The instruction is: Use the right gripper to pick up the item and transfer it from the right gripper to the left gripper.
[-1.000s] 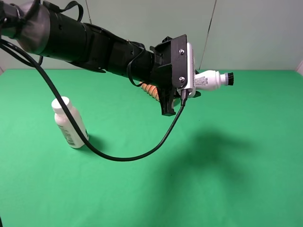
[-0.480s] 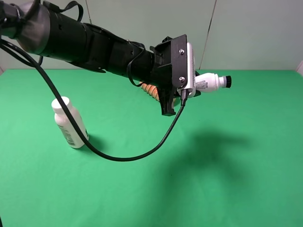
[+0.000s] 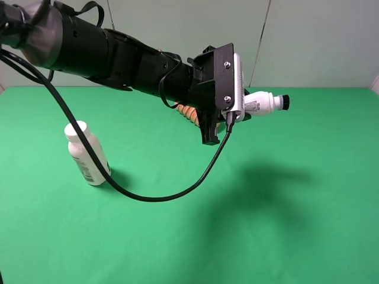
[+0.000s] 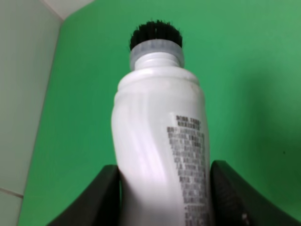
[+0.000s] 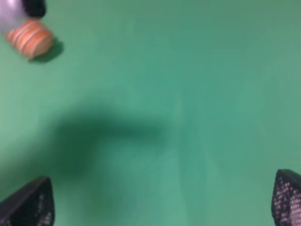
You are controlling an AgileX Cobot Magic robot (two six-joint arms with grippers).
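Note:
The item [image 3: 266, 102], a slim white bottle with a black bristly tip, hangs high above the green table. My left gripper [image 3: 244, 111] is shut on its lower body, and the tip points to the right. In the left wrist view the item [image 4: 160, 122] stands between the two black fingers [image 4: 101, 195] of the left gripper [image 4: 164, 190], with its printed label showing. In the right wrist view my right gripper [image 5: 157, 200] is open and holds nothing, its fingertips [image 5: 28, 205] wide apart over bare green cloth. The exterior view does not show the right gripper.
A larger white-capped bottle [image 3: 87, 154] stands on the left of the table. An orange striped bread roll [image 3: 188, 112] lies behind the left arm and shows again [image 5: 30, 37] in the right wrist view. A long black cable [image 3: 148, 195] loops down from the left gripper.
The left gripper's jaws have closed the last bit on the item. The item's tip has dropped slightly and then held still. The left arm has not moved.

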